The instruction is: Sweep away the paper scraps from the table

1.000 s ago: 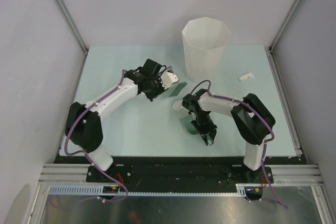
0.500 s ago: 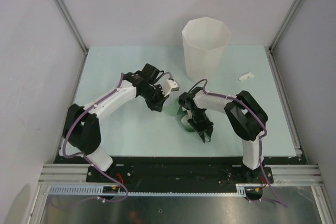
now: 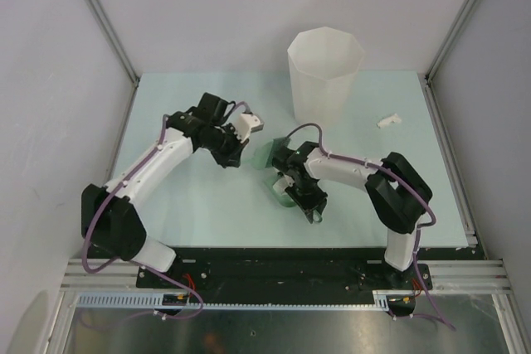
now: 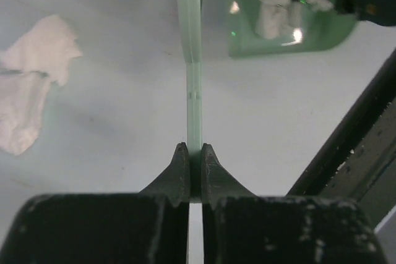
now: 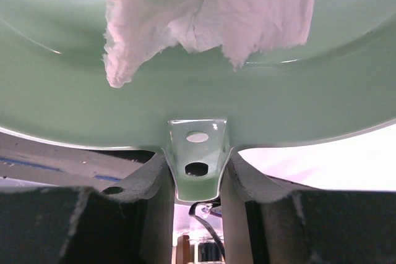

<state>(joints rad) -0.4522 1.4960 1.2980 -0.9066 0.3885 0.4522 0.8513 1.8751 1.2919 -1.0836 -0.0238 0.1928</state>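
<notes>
Sweeping is partly done: some paper sits in the dustpan, some is left on the table.
The left gripper point(image 4: 195, 153) is clamped tight on a thin green blade point(image 4: 193, 91), held edge-on over the table point(image 3: 199, 196); the right gripper point(image 5: 197, 165) is closed on the handle tab of the dustpan point(image 5: 124, 109); a crumpled wad point(image 5: 204, 10) lies inside the pan, so that share of the paper scraps counts as collected; one scrap point(image 4: 31, 85) lies on the table beside the blade, uncollected; another point(image 3: 388, 120) lies well apart near the right edge; progress is judged about midway; tipping the pan into the white bin point(image 3: 325, 72), if intended, is not yet done.
</notes>
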